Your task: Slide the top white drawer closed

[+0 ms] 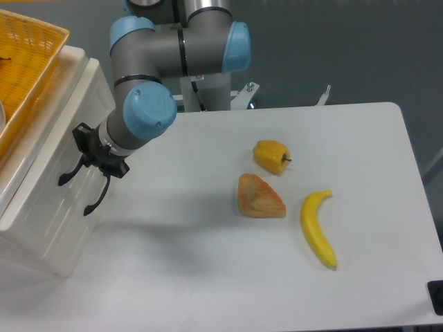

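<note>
A banana (317, 229), bread piece (260, 196) and yellow pepper (271, 156) are spread across the white table (208, 277) at centre right, well apart from the cabinet. At left, the top white drawer (52, 162) is seen nearly flush, with the gripper (93, 153) pressed at its handle (70, 170); finger spacing cannot be told. A yellow basket (28, 62) is seen at upper left.

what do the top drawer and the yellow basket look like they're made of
The top white drawer looks like glossy moulded plastic: smooth cream faces with soft sheen, plus a black arched handle. The basket shows a yellow-orange open mesh, probably plastic, though coated wire can't be ruled out.
</note>
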